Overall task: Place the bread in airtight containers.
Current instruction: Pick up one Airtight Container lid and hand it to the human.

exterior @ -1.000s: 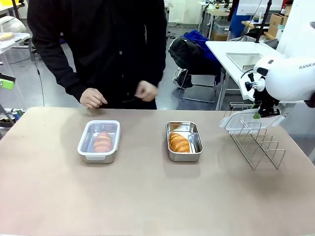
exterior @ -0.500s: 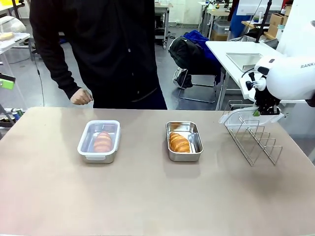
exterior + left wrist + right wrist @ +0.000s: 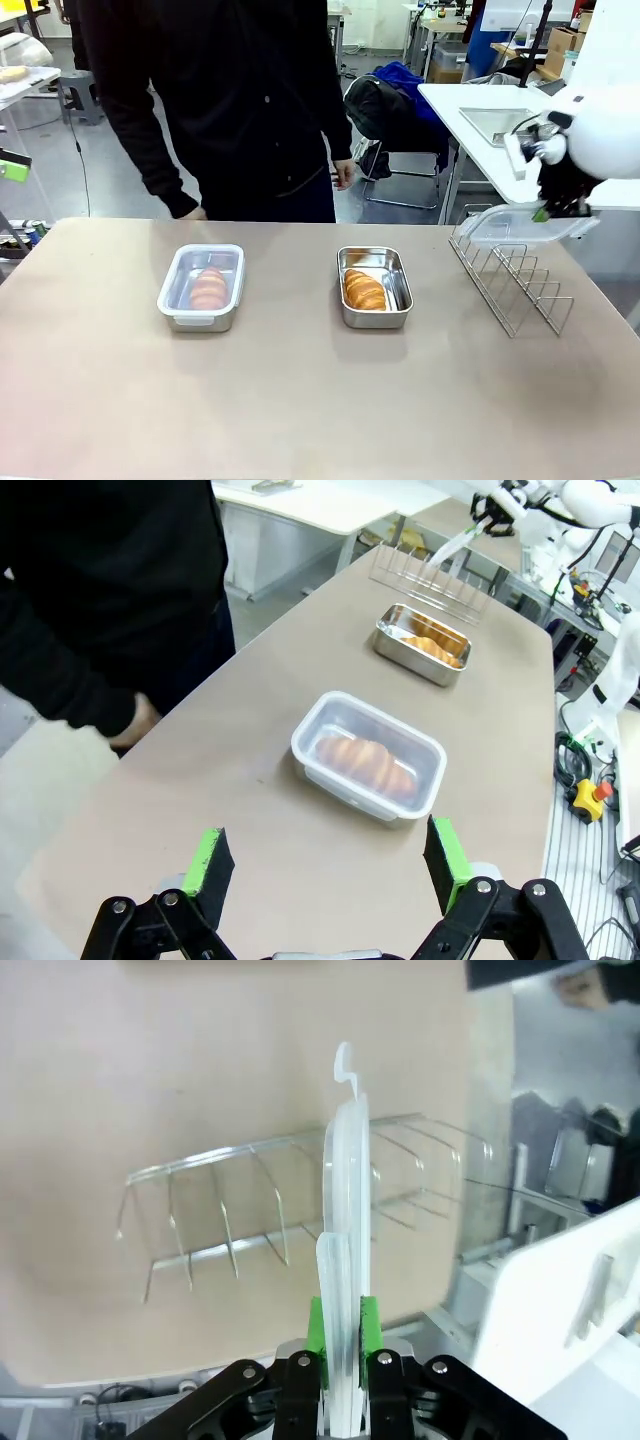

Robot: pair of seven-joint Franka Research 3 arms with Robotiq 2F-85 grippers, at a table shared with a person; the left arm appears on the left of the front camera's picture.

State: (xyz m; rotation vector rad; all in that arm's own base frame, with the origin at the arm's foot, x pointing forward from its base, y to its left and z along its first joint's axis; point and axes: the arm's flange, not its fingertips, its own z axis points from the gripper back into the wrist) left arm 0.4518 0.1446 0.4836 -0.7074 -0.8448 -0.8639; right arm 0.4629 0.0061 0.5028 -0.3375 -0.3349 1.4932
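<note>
Croissants (image 3: 365, 290) sit in both steel tubs (image 3: 375, 289), left one lidded; right gripper (image 3: 341, 1325) pinches clear lid (image 3: 344, 1210) above wire rack (image 3: 513, 285), left gripper (image 3: 327, 862) jaws wide apart, empty.

Croissants: two golden-brown ridged croissants; one (image 3: 208, 288) under a lid, one (image 3: 364, 290) uncovered
Tubs: two small rectangular stainless-steel tubs with rounded corners; one (image 3: 200, 314) left, one (image 3: 374, 314) centre
Lids: two clear plastic lids; one (image 3: 227, 256) on the left tub, one (image 3: 520, 226) raised over the rack
Racks: one thin wire divider rack (image 3: 515, 288)
Grippers: two black two-finger grippers with green pads; left (image 3: 328, 863), right (image 3: 340, 1322)
People: one, dark sleeves (image 3: 150, 160)
</note>
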